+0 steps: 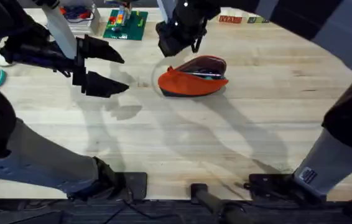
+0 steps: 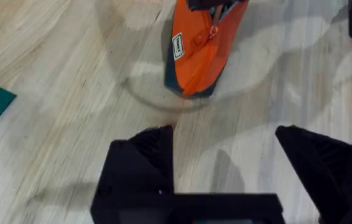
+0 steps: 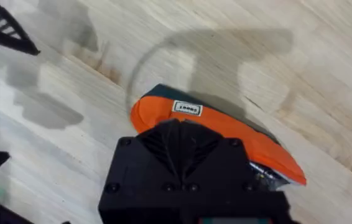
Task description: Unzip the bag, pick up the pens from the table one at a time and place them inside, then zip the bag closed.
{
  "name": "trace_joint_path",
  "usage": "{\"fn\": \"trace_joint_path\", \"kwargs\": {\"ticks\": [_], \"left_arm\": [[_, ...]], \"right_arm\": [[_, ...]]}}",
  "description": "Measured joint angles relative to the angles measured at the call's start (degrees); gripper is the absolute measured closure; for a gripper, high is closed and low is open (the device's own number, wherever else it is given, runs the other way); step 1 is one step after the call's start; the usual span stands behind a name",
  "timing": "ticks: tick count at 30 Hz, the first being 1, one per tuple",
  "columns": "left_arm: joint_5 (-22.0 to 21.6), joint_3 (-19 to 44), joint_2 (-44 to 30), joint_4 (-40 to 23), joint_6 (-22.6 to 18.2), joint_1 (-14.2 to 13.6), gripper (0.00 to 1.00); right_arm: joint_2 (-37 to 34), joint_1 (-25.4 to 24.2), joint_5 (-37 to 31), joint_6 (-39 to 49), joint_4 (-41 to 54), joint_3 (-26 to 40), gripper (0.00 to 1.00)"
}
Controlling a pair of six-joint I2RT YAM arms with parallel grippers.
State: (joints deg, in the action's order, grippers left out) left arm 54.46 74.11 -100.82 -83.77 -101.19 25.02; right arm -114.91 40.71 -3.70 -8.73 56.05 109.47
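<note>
Above table (image 1: 238,124), left tool (image 1: 119,73) wide (hovering); right tool (image 1: 171,45) over bag (image 1: 191,78), shut.

Orange bag (image 1: 191,82) with navy strip, pale wood-grain table (image 1: 238,130)

Overhead: fixed above the arm bases, looking down and forward across the table (image 1: 238,143) to its far edge. Left wrist: low and slanted over the planks, facing the bag (image 2: 199,53) from a short way off, past its own open fingers (image 2: 142,162). Right wrist: straight down, close above the bag (image 3: 163,112). Shared by all three: the bag (image 1: 191,78) and the wood around it.
</note>
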Motion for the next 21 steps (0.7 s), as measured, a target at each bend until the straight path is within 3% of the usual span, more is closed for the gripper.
{"fn": "trace_joint_path", "kwargs": {"ticks": [10, 12, 14, 18, 19, 21], "left_arm": [[0.0, 0.0, 0.0, 0.0, 0.0, 0.0, 0.008], [0.0, 0.0, 0.0, 0.0, 0.0, 0.0, 0.008], [0.0, 0.0, 0.0, 0.0, 0.0, 0.0, 0.008], [0.0, 0.0, 0.0, 0.0, 0.0, 0.0, 0.008], [0.0, 0.0, 0.0, 0.0, 0.0, 0.0, 0.008], [0.0, 0.0, 0.0, 0.0, 0.0, 0.0, 0.007]], "right_arm": [[0.2, 0.0, 0.0, 0.0, 2.7, 0.9, 0.969], [0.2, 0.0, 0.0, 0.0, 2.7, 0.9, 0.925], [0.2, 0.0, 0.0, -0.1, 2.8, 0.9, 0.684], [0.2, 0.0, 0.0, 0.0, 2.8, 0.9, 0.101], [0.2, 0.0, 0.0, 0.1, 2.8, 0.9, 0.031], [0.2, 0.0, 0.0, 0.1, 2.8, 0.9, 0.008]]}}
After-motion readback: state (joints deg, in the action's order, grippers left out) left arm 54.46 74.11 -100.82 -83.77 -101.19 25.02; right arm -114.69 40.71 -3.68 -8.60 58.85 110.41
